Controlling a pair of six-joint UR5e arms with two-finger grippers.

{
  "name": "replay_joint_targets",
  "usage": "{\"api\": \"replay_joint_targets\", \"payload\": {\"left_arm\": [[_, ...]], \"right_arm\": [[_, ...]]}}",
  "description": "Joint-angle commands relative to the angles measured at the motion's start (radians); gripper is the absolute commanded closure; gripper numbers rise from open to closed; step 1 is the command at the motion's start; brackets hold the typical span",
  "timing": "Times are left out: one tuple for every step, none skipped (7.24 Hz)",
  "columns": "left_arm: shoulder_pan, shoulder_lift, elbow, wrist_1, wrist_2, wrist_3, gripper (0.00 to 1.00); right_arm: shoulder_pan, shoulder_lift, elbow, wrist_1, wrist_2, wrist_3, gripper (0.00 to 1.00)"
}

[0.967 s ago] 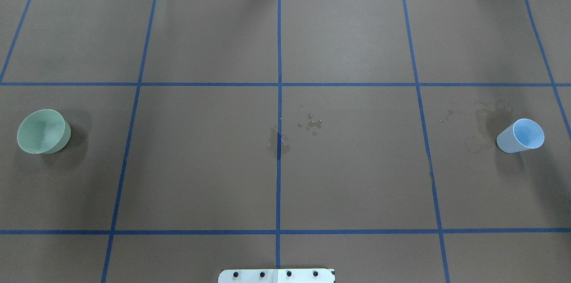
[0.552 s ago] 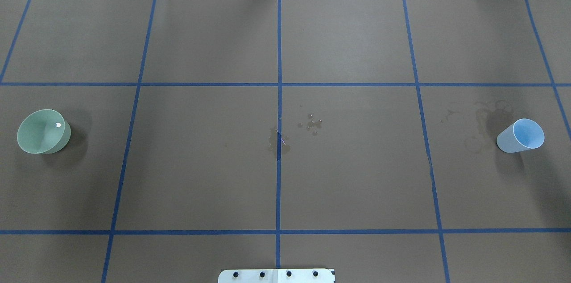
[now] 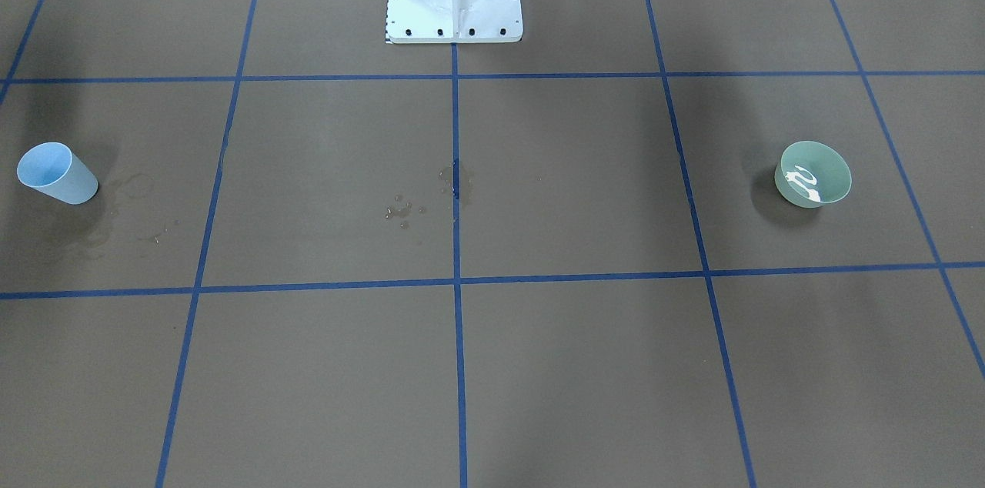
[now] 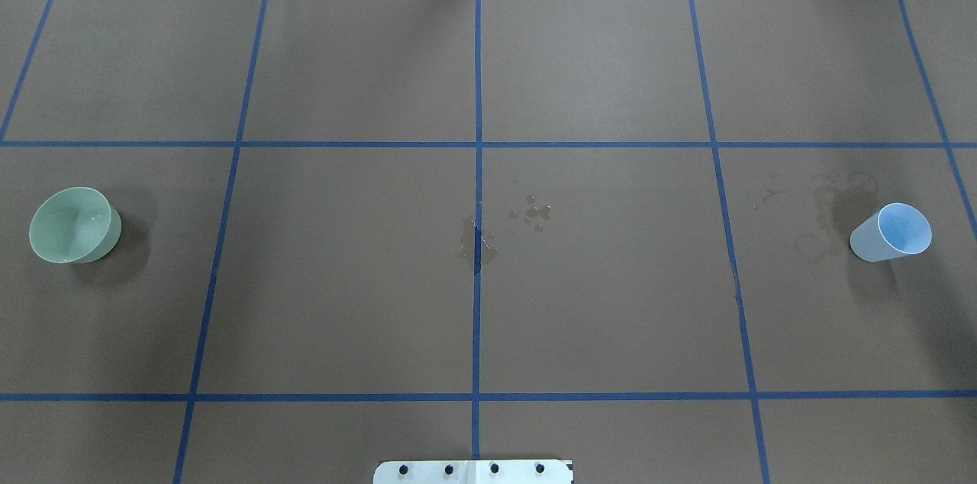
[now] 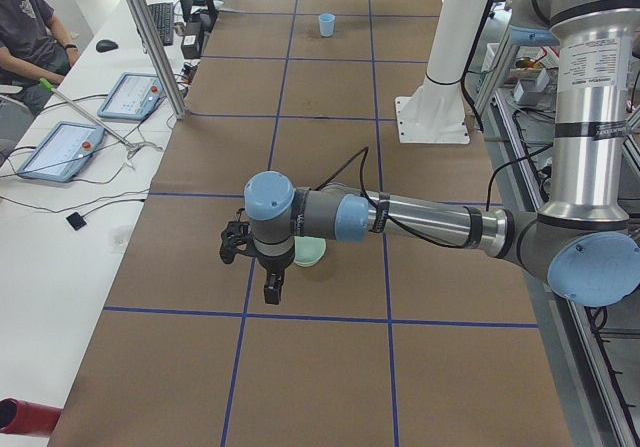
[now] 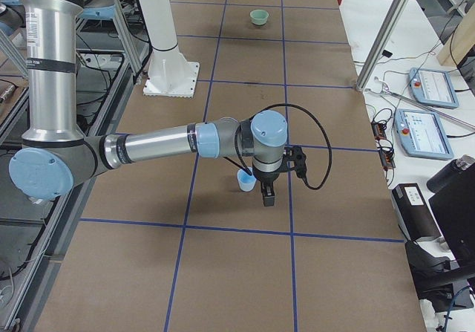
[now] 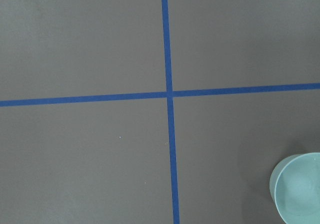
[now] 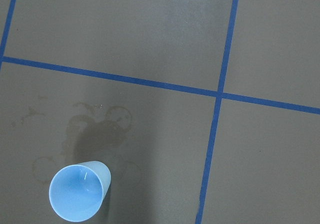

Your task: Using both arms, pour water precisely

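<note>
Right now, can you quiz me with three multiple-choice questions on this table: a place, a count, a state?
1. The pale green round bowl stands: A) on the robot's left side B) at the table centre C) at the far edge.
2. Vessels on the brown gridded table: A) one B) two C) four.
3. The pale blue plastic cup is: A) upright B) on its side C) upside down.
A: it sits at the overhead view's left edge. B: only bowl and cup show. A: its open mouth faces up.
</note>
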Motion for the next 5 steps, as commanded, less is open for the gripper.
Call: {"api": "replay_joint_targets", "payload": {"left_arm": [[0.000,0.010,-0.012,0.001,-0.001,-0.003,0.00],[0.000,0.010,-0.009,-0.001,0.000,-0.004,0.00],[0.002,0.010,-0.008,-0.002,-0.001,-0.006,0.00],[0.002,0.010,-0.011,-0.002,-0.001,-0.006,0.00],[0.002,0.010,-0.011,-0.004,-0.001,-0.006,0.00]], "right_arm": [[0.000,0.000,-0.010,0.000,-0.006,-0.002,0.00],[0.000,0.003,-0.009,0.002,-0.007,-0.002,0.00],[0.000,0.003,-0.009,0.002,-0.021,-0.003,0.00],[0.000,0.000,-0.007,0.000,-0.026,-0.005,0.00],[0.000,0.003,-0.010,0.000,-0.038,-0.005,0.00]]}}
